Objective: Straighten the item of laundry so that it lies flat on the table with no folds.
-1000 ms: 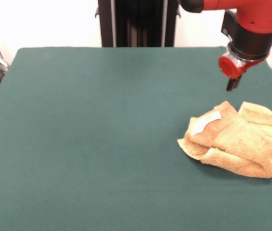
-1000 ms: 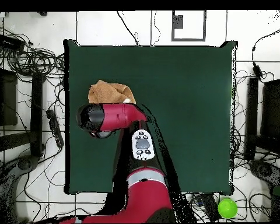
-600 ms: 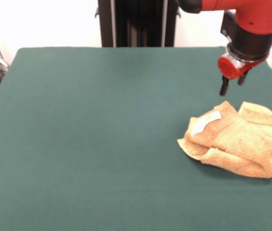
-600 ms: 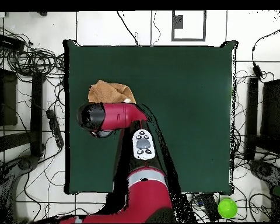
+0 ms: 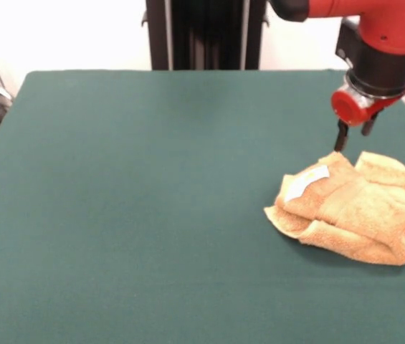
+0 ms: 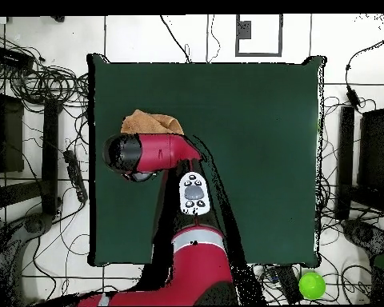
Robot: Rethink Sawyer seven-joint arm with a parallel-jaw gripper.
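Above bunched towel (image 5: 349,215): arm vertical; fingers (image 5: 341,136) apart, just over towel's far edge.

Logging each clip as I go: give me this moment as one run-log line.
pincer: open, above towel's far edge | towel: bunched, folded, label up | table: green cloth | task: not done

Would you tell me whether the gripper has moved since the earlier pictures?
Yes. The gripper has shifted slightly toward the towel, its tips now just above the towel's far edge.
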